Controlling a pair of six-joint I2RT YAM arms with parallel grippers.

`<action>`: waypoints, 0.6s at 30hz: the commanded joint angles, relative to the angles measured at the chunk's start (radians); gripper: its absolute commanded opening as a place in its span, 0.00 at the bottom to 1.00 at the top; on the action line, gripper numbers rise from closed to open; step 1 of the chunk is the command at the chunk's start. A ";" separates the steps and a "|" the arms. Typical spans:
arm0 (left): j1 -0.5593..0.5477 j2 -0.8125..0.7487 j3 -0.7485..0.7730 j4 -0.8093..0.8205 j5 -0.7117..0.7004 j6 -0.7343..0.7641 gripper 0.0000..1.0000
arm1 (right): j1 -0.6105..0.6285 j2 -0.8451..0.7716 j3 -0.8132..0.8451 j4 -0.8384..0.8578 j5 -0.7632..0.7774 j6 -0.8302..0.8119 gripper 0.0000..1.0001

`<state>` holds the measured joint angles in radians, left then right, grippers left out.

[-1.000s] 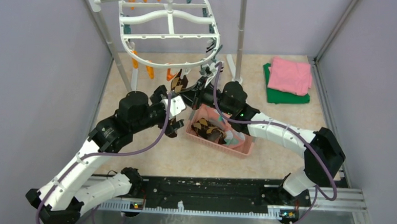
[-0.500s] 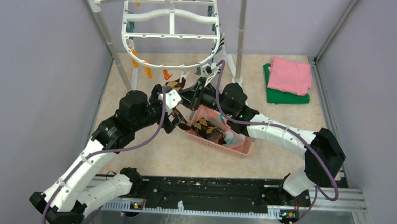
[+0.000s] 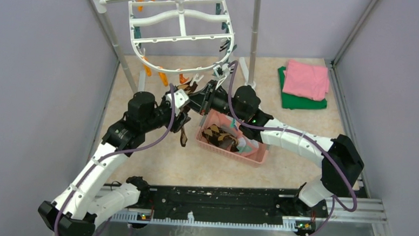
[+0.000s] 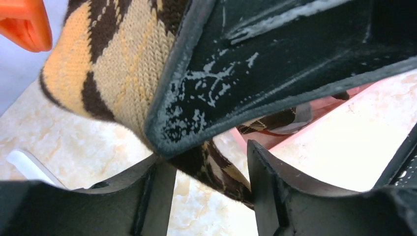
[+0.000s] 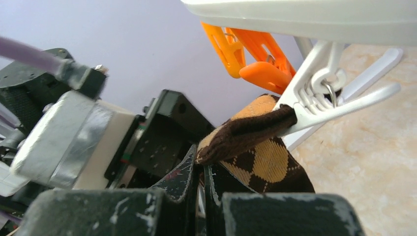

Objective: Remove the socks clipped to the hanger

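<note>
**Top view:** left gripper (image 3: 183, 115) closing on diamond sock (image 3: 185, 135). The sock's tail now dangles lower beneath it, beside pink basket (image 3: 251, 154). Hanger (image 3: 176, 34) has tilted. Right gripper (image 3: 196, 98) tips obscured.
**Left wrist:** sock between open fingers. Orange clip (image 4: 24, 22) cropped.
**Right wrist:** cuff in white clip (image 5: 319, 98) just above fingers. Fingers nearly together, hold unclear.

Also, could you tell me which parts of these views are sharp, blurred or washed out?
Top external: evenly lit and sharp throughout. Left wrist: argyle sock knit crisp, orange clip soft, tabletop washed out at right. Right wrist: sock and white clip sharp, purple cable blurred.
</note>
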<state>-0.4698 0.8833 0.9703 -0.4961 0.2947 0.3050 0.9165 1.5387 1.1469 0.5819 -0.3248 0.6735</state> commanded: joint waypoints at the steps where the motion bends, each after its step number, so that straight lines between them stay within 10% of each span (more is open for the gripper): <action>1: 0.004 -0.043 -0.023 0.069 0.010 0.010 0.51 | 0.013 0.005 0.052 -0.031 0.051 -0.013 0.00; 8: 0.005 -0.078 -0.066 0.086 -0.043 0.045 0.00 | 0.013 -0.006 0.030 -0.093 0.117 0.000 0.12; 13: 0.004 -0.083 -0.070 0.097 -0.049 0.064 0.00 | 0.013 -0.065 -0.014 -0.133 0.217 -0.023 0.52; 18: 0.004 -0.075 -0.072 0.099 -0.045 0.096 0.00 | 0.012 -0.138 0.004 -0.203 0.393 -0.099 0.58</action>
<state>-0.4698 0.8177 0.9058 -0.4599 0.2466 0.3664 0.9211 1.4982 1.1179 0.4061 -0.0929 0.6464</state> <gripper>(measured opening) 0.019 0.576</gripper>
